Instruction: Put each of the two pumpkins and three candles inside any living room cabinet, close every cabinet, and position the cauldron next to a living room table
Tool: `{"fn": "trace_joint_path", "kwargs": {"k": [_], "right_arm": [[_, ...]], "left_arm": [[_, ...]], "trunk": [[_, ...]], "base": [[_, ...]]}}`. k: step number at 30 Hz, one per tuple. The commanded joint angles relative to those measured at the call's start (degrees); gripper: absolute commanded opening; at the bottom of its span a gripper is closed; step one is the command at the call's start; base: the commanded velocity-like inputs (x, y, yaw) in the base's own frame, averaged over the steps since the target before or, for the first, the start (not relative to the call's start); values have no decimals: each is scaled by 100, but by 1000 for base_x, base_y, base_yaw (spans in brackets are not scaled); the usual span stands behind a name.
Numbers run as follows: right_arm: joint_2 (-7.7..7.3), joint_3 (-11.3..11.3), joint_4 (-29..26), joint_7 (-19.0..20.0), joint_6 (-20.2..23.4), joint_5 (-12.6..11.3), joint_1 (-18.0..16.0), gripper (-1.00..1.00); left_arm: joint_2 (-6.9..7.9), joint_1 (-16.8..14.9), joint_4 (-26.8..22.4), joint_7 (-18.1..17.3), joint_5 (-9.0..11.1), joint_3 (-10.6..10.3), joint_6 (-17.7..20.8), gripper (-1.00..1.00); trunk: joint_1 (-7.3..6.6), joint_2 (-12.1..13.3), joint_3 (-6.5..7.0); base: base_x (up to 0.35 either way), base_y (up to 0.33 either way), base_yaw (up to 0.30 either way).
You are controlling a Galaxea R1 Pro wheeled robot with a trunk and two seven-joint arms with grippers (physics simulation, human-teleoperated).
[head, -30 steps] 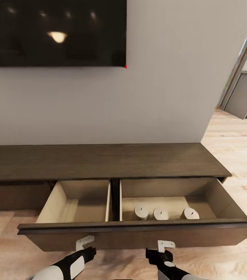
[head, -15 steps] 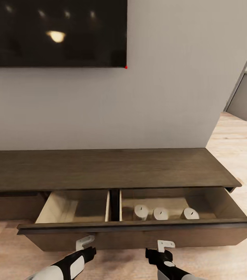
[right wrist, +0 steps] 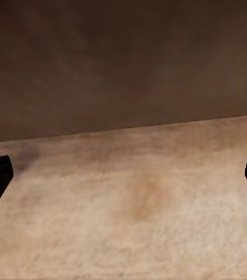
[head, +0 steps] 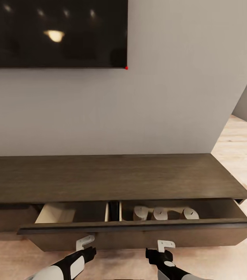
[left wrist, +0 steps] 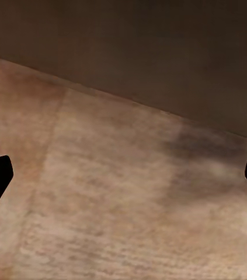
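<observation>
Currently the cabinet (head: pixel 111 177) is the working object, and its wide drawer (head: pixel 139 232) stands partly pulled out below the top board. Three candles (head: pixel 161 213) stand upright in a row in the right compartment, close together near the drawer front; the left compartment shows only its pale tan floor. Judged by appearance, the drawer front is a rigid, flat, heavy wooden panel with no visible handle, so it calls for a flat, even push on its face, not a pinch grip. The candles look light and stable, but a hard shove could topple them. Both grippers hang low before the panel, aimed at it: the left gripper (head: pixel 84 242) left of centre, the right gripper (head: pixel 165 245) right of centre. Each has its fingers spread apart and grips nothing; contact with the panel cannot be confirmed. Wood-plank floor (right wrist: pixel 141 204) lies beneath them.
</observation>
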Motion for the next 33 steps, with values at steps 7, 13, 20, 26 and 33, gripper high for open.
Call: {"fn": "trace_joint_path", "kwargs": {"k": [7,13,20,26,33], "right_arm": [[-2,47,21,-8,-28,-35,-1,100],[2,48,23,-4,-14,-20,27,100],[3,49,23,-4,-12,-19,29,100],[3,49,23,-4,-12,-19,29,100],[3,49,23,-4,-12,-19,29,100]], "left_arm": [[-5,-5,-3,16,-67,27,-5,100],[-5,-5,-3,15,-69,20,-5,100],[-5,-5,-3,9,-69,23,-5,100],[-5,-5,-3,7,-72,23,-5,100],[-8,-5,-3,7,-72,23,-5,100]], "trunk": [[1,-2,-4],[1,-2,-4],[1,-2,-4],[1,-2,-4],[1,-2,-4]], "base": [[196,0,0],[179,0,0],[145,0,0],[132,0,0],[111,0,0]]}}
